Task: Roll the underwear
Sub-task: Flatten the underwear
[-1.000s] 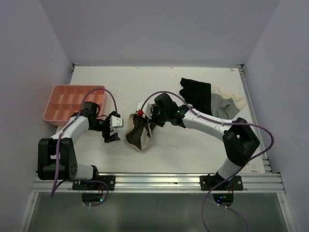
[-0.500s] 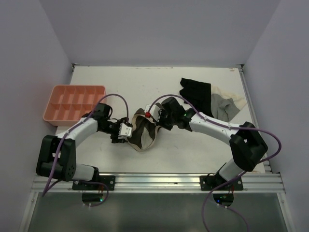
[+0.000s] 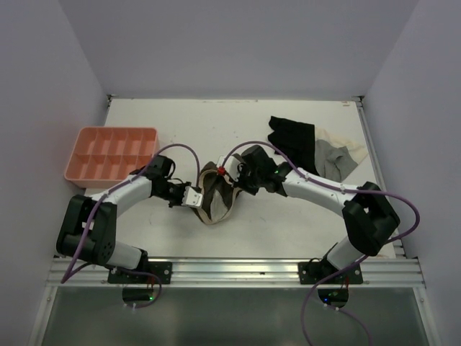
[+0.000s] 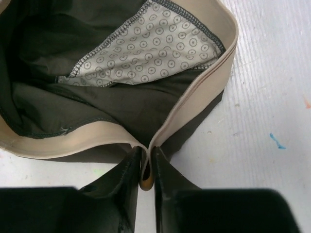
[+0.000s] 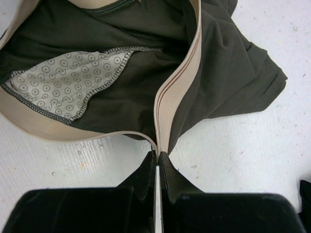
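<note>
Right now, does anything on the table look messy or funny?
Yes. The underwear in the middle is bunched up and gaping open, its spotted lining showing, with the left hand and right hand each pinching the beige waistband. The other clothes lie crumpled at the far right.

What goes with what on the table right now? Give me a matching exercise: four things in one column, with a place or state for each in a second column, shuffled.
Things:
1. underwear
2. tray
3. black garment
4. left gripper

Places or states:
A. far right of the table, against a grey-and-cream garment
B. shut on the beige waistband
C. in the middle, its waistband pulled open into a loop
D. pink, by the left edge

Pairs: 1-C, 2-D, 3-A, 4-B
</note>
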### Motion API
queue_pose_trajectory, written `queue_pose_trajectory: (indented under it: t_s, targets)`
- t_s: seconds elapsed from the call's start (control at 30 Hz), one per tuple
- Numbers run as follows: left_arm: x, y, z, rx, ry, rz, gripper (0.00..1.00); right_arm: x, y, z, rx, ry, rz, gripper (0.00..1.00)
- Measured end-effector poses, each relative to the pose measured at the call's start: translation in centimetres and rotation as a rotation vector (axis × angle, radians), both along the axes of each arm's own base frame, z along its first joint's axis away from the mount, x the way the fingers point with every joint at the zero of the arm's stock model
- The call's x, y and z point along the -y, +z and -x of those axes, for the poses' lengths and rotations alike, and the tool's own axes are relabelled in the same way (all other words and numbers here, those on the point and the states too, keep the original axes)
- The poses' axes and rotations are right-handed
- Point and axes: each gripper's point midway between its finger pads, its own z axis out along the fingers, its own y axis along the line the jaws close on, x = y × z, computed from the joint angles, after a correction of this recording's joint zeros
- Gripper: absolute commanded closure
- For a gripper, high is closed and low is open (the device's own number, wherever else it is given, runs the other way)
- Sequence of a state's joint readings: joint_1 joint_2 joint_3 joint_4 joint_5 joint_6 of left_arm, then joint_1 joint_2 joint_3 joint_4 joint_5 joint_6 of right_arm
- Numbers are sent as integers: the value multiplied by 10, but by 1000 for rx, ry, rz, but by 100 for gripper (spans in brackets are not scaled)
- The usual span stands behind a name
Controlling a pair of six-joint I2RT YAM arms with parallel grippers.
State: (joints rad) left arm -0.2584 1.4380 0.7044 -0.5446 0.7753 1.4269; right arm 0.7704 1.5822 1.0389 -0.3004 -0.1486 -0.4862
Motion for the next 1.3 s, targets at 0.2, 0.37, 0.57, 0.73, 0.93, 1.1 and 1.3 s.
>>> queue_pose_trajectory:
  t_s: [0.2,0.37,0.57,0.73,0.93,1.1,1.3]
  targets:
    - [-5,8,-8,-35,97,-5,100,10,14,-8,9,-75,-36,100]
    - [-38,82,-77,-1,419,141,100,48,82,-31,132,-266,-168,100]
    - [-62,191,-110,107,577,352,100,68,171,-27,262,-365,-370,100]
    - [-52,229,-73,131,550,420,100,77,193,-9,241,-393,-412,100]
    - [-44,250,-5,198,506,454,100,83,208,39,167,-357,-474,100]
    - [-40,252,13,161,516,480,100,84,204,47,123,-373,-472,100]
    - [-43,198,-56,-205,691,461,100,73,122,-9,-14,-505,-250,100]
